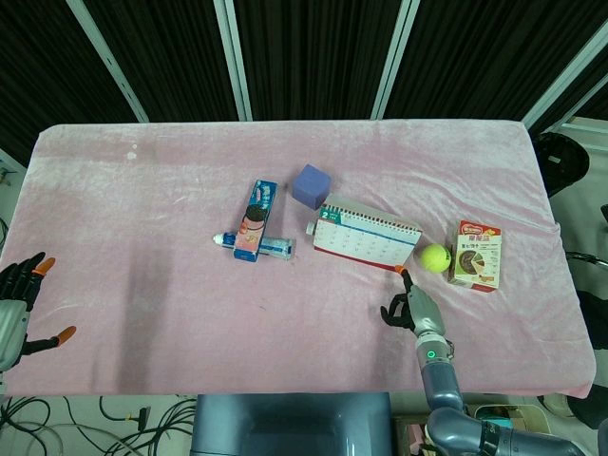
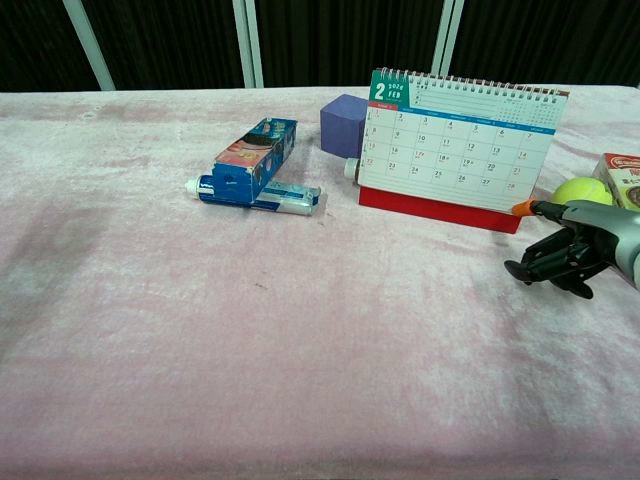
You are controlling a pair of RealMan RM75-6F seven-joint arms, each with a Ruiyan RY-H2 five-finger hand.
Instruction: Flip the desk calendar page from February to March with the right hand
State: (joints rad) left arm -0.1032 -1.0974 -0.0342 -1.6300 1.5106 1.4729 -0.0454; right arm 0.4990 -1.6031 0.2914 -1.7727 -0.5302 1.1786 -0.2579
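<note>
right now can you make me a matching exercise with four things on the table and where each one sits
Things:
1. tennis ball
2. purple cube
3. toothpaste tube
4. right hand

Places:
A. under the blue cookie box
B. behind the desk calendar's left end
C. between the desk calendar and the snack box
D. in front of the desk calendar's right corner, holding nothing

Pairs: 1-C, 2-B, 3-A, 4-D
</note>
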